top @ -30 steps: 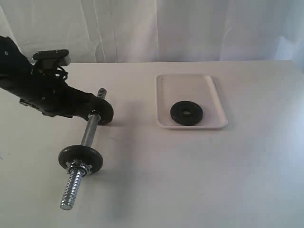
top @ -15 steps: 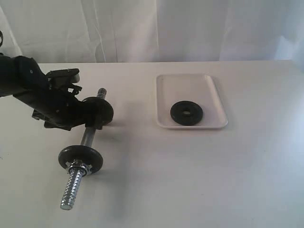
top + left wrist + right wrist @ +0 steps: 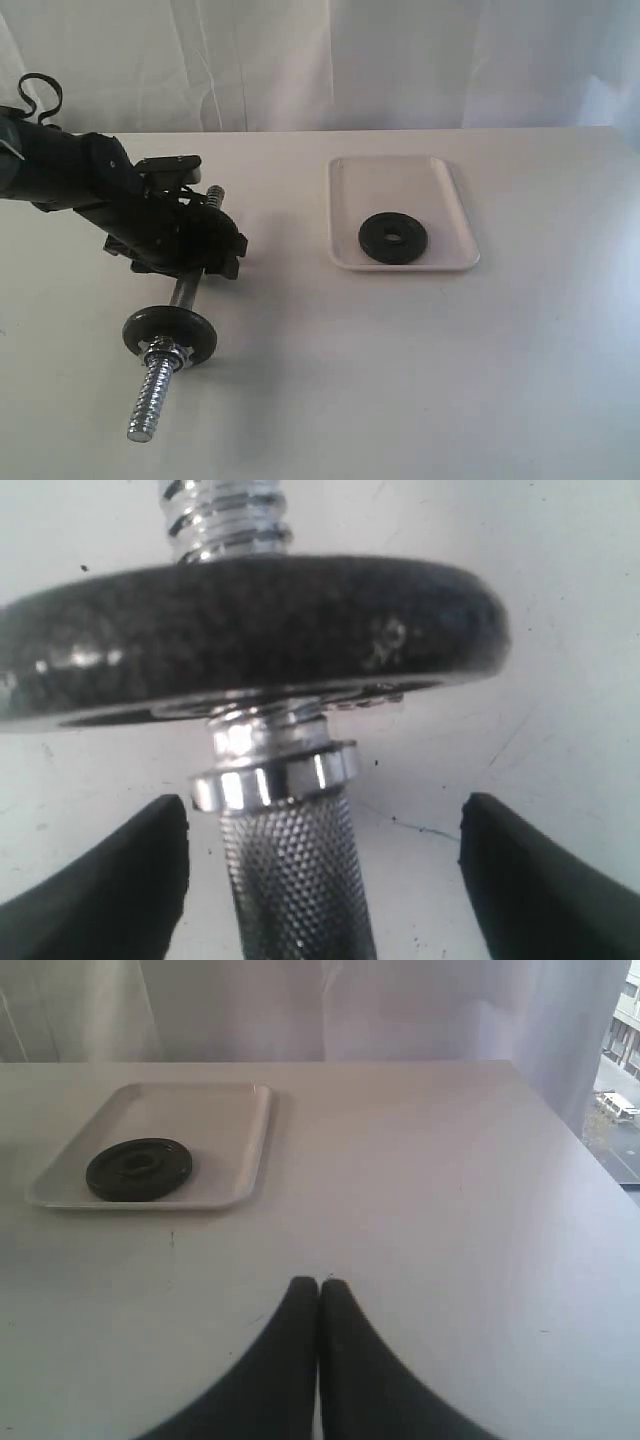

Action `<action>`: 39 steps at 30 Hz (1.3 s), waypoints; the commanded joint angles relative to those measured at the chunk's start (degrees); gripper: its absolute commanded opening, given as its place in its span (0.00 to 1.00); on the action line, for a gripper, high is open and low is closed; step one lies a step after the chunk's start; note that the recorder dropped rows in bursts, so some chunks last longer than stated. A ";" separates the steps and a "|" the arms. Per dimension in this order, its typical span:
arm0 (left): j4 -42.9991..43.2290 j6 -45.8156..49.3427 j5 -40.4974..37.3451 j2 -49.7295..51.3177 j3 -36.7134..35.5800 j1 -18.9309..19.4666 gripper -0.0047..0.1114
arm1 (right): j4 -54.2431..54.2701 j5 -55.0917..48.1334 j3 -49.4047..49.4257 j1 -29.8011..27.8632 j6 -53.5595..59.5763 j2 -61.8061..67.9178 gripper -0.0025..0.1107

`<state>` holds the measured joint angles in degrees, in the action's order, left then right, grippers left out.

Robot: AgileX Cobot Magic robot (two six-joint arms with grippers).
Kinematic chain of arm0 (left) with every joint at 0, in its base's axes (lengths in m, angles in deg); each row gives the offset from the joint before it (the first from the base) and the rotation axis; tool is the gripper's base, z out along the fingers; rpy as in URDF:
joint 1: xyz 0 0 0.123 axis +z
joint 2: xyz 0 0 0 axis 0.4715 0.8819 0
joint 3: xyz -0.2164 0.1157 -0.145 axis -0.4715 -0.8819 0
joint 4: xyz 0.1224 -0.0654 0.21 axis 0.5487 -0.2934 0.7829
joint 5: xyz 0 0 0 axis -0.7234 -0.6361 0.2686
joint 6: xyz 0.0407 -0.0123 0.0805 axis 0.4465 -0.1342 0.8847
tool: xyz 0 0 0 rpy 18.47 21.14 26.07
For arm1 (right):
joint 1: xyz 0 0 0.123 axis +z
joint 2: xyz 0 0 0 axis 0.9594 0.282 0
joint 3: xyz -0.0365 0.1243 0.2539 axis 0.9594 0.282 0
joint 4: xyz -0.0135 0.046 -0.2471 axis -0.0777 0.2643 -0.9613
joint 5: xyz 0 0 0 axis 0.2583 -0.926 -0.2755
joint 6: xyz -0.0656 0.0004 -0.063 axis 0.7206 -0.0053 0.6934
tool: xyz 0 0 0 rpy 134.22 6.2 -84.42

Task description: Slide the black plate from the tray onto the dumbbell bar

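Note:
The black plate point(image 3: 393, 239) point(image 3: 139, 1168) lies flat in the near part of the white tray point(image 3: 402, 180) point(image 3: 190, 1110). The dumbbell bar point(image 3: 184, 292) point(image 3: 296, 880) lies on the table at the left, with one black disc point(image 3: 170, 335) near its front threaded end. Its far disc point(image 3: 250, 635) is mostly hidden behind my arm in the exterior view. My left gripper point(image 3: 200, 250) point(image 3: 325, 870) is open, one finger on each side of the knurled grip just behind the collar nut point(image 3: 272, 780), not touching it. My right gripper point(image 3: 319, 1285) is shut and empty, well above the table, out of the exterior view.
The table's right edge point(image 3: 590, 1150) runs well to the right of the right gripper. A white curtain point(image 3: 400, 60) hangs behind the table.
My left arm has swung right and down over the bar's far end, so the open fingers now straddle the grip and the arm covers the far disc. Plate and tray have not moved.

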<state>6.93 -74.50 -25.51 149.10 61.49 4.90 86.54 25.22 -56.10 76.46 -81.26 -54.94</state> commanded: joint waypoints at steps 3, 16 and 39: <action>0.10 0.00 -4.37 0.11 0.09 -0.20 0.33 | -0.27 0.87 0.28 0.01 0.08 -0.24 0.02; 2.65 9.18 -13.05 -3.48 0.09 -0.20 0.04 | -0.27 0.87 0.28 0.01 0.08 -0.24 0.02; -6.69 27.87 -27.56 -9.32 0.09 -0.33 0.04 | -0.27 0.61 0.28 0.01 0.08 -0.24 0.02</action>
<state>5.69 -47.64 -50.75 142.57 60.84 4.77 86.54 25.25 -56.10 76.46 -81.26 -54.94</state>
